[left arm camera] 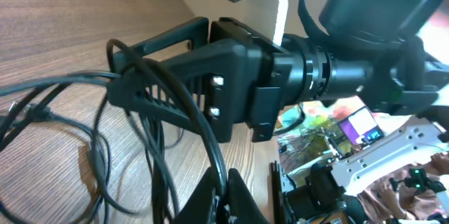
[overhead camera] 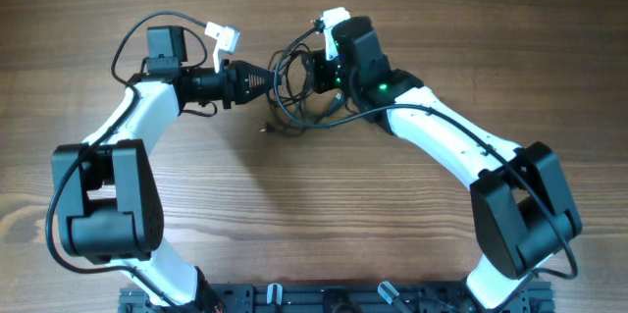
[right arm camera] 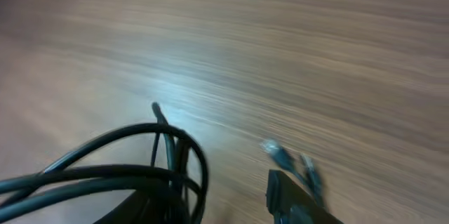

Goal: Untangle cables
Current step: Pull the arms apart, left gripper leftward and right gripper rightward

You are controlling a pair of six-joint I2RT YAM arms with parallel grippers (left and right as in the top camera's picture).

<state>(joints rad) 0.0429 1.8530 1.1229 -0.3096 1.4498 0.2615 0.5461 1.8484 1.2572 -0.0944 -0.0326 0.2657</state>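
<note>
Two white-and-black robot arms meet over one knot of thin black cables (overhead camera: 291, 107) at the far middle of the light wooden table (overhead camera: 314, 215). The left gripper (overhead camera: 273, 79) is pinched tight on a strand, while the right gripper (overhead camera: 312, 73) is partly open. Pulling apart risks cinching loops or snagging the loose cable ends (overhead camera: 265, 129). The strands are too tangled to count.

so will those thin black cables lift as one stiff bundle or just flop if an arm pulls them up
Probably floppy: the cables hang in loose, curling loops from the left gripper rather than holding a shape. Likely light, given how thin each cord looks. They may well drag up together, since the loops cross over one another.
</note>
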